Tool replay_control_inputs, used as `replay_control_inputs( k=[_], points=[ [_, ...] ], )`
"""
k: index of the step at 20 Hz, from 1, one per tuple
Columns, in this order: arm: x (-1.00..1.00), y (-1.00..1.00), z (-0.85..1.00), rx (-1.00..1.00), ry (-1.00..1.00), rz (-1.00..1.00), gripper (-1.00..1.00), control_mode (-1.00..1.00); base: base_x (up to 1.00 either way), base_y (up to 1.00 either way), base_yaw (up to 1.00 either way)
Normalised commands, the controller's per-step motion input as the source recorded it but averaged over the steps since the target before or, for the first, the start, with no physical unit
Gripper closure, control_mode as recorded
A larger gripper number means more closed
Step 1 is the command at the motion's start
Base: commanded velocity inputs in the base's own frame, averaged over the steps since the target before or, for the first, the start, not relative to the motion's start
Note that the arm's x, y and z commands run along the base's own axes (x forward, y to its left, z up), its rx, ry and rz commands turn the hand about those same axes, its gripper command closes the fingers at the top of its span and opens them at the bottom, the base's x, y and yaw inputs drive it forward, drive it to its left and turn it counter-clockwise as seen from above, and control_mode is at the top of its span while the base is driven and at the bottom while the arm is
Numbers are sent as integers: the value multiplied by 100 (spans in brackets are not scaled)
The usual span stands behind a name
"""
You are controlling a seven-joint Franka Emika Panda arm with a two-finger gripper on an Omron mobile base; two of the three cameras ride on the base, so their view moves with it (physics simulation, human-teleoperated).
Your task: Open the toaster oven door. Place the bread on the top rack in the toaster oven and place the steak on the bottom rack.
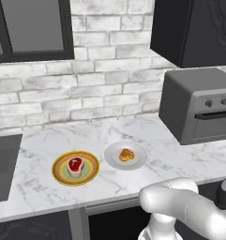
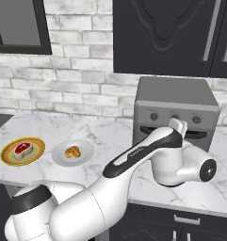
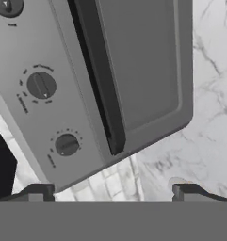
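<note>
Marble counter (image 1: 147,129) runs below a white brick wall, carrying everything. Toaster oven (image 1: 199,105), dark-grey box, sits at the counter's back under black wall cabinets (image 2: 171,35); it is the landmark here. Toaster oven door (image 3: 143,66) is shut flush against the front, dark bar handle (image 3: 98,80) along its upper edge, round knobs (image 3: 41,85) on the lighter control strip above it. White arm (image 2: 133,160) reaches up directly in front of the oven, hand close to the door. Gripper (image 3: 112,193) faces the door and handle, jaws spread wide, nothing between them, not touching the handle. Left of the oven, well apart from it: a white plate (image 1: 138,161) with the bread (image 1: 127,154) on it, golden-brown lump. Farther left of the oven, just beside the white plate: a yellow-rimmed plate (image 1: 60,176) with the steak (image 1: 75,165), red slab with white fat mark. Sink edge (image 1: 4,164) is farthest from the oven, at the counter's left end.
</note>
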Motion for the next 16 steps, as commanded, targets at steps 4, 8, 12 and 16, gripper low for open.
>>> replay_control_inputs(
  k=[4, 8, 12, 16],
  points=[
    [12, -14, -6, -5, 0, 0, -100, -100, 0, 0, 0],
    [17, -8, -9, -7, -2, 0, -100, -100, 0, 0, 0],
    [9, 0, -4, -7, -23, 0, -100, -100, 0, 0, 0],
    [12, 0, -1, -6, -27, 0, -100, -100, 0, 0, 0]
  ],
)
